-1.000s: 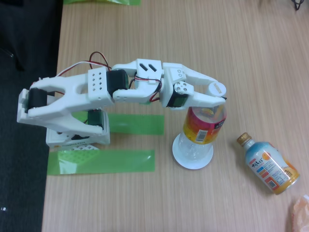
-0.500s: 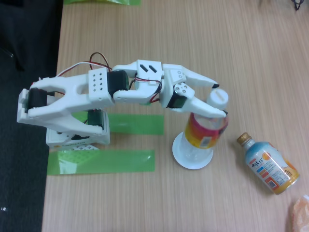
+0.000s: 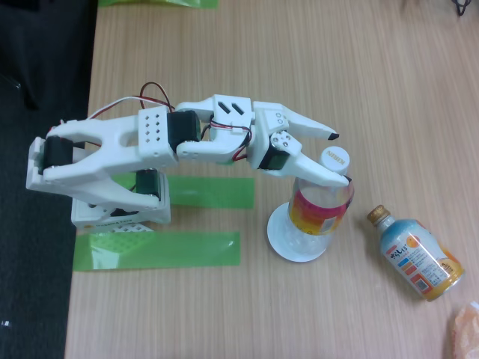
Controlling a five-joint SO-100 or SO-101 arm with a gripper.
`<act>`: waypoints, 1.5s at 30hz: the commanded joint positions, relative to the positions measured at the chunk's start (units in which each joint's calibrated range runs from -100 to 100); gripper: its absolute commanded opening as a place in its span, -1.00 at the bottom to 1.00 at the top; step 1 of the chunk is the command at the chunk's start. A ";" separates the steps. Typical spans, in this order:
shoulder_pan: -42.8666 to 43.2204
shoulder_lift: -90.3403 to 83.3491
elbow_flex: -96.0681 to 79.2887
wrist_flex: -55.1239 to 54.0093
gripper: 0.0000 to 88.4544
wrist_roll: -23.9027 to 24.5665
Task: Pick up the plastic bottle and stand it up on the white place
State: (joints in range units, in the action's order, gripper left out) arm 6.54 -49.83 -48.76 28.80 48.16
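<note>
Released within the last 1 s: gripper (image 3: 338, 158) now spread wide beside the cap, plastic bottle (image 3: 320, 203) upright on the white place (image 3: 284, 244), placement apparently complete, withdrawal presumably next.

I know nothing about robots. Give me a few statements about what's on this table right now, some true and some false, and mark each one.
1. The plastic bottle stands upright on the white disc. True.
2. The gripper is clamped shut on the bottle's cap. False: its jaws are spread open, with the white cap between them.
3. A blue-and-orange bottle lies on its side to the right of the disc. True.
4. That lying bottle has a white cap. False: its cap is gold.
5. Two green tape strips lie on the wooden table near the arm's base. True.
</note>
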 commanded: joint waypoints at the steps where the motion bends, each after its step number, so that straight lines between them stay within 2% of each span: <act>1: -0.24 -0.69 0.18 -0.22 -0.25 -0.32; 6: -0.24 -4.05 -0.54 -0.22 -0.25 -2.69; 22: -2.02 -15.48 -5.34 -0.13 -0.25 -4.63; 28: -5.65 -20.35 -5.07 -0.99 -0.25 -8.35; 32: -8.76 -28.24 -6.06 -0.99 -0.25 -13.92; 40: -9.50 -40.93 -14.21 -2.28 -0.26 -33.81; 45: -9.57 -45.55 -23.63 -21.42 -0.27 -41.89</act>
State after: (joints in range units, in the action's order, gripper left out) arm -2.50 -93.18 -68.37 19.63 11.15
